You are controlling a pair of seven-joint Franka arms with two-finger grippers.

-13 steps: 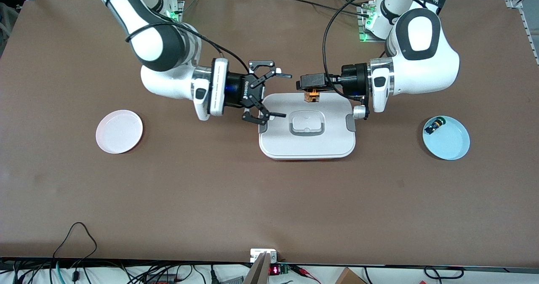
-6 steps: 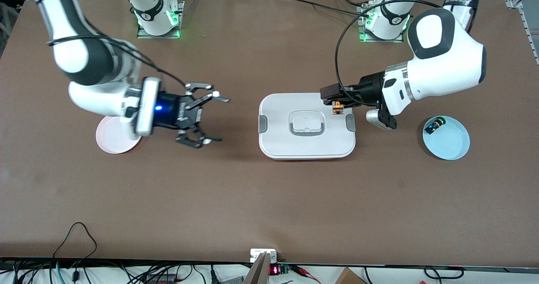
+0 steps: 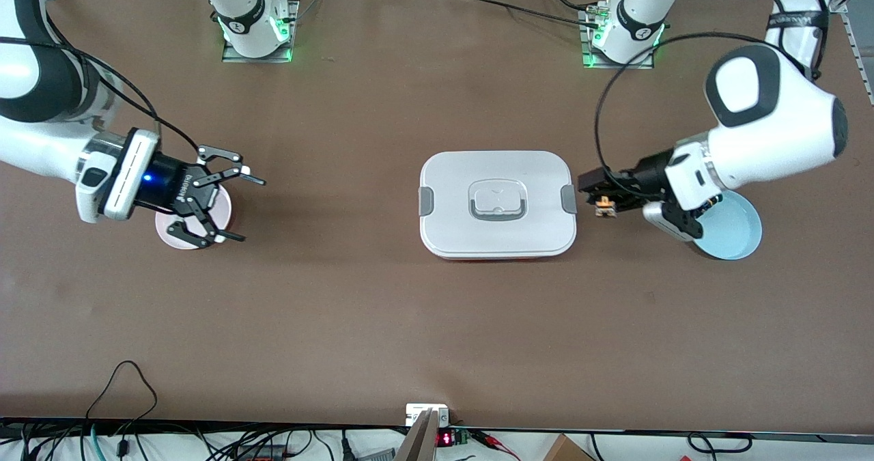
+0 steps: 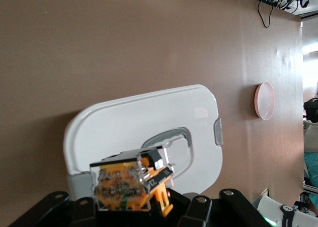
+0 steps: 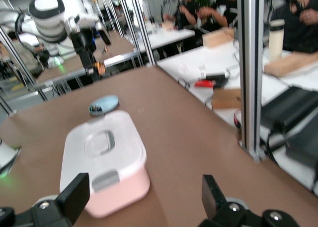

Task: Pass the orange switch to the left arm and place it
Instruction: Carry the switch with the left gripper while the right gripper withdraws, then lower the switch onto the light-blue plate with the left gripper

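Observation:
The orange switch (image 3: 604, 208) is a tiny black-topped, orange-bodied block. My left gripper (image 3: 602, 200) is shut on it, over bare table between the box (image 3: 497, 242) and the blue plate (image 3: 737, 239). In the left wrist view the switch (image 4: 126, 183) fills the jaws of the left gripper (image 4: 131, 204), with the white box (image 4: 139, 120) past it. My right gripper (image 3: 251, 210) stands open and holds nothing, over the edge of the pink plate (image 3: 179, 235). In the right wrist view its wide-apart fingers (image 5: 74, 194) frame the box (image 5: 104, 155), and the switch (image 5: 101, 66) shows small in the other gripper.
The pink plate (image 4: 264, 100) lies toward the right arm's end of the table. The blue plate (image 5: 105, 104) at the left arm's end is partly covered by the left wrist and carries a small dark part (image 5: 95, 108). Cables run along the table's front edge (image 3: 123, 379).
Both arms drew away from the box. The left gripper carried the switch from over the lid toward the blue plate. The right gripper, still open, swung back to the pink plate.

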